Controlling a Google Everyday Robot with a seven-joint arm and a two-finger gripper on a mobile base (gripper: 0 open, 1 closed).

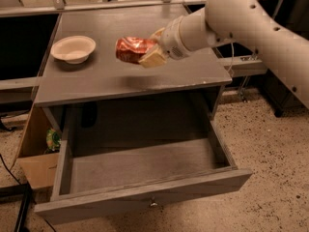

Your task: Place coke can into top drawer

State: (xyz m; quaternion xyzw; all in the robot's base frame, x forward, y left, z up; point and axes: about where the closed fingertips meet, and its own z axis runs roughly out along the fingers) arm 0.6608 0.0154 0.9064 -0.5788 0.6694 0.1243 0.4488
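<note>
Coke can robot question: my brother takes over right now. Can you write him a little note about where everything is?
Gripper: shut on the coke can, held in the air above the tabletop, right of the bowl.
Top drawer: pulled open below.
Done: can picked up, drawer open.
Left: bring the can forward and down into the drawer, then let go.

White rounded arm (251, 18), dark holes, cream-fingered tool (152, 46) at its tip

claw (151, 48) grips coke can (129, 49) above tabletop (120, 81) | top drawer (120, 203) open
</note>
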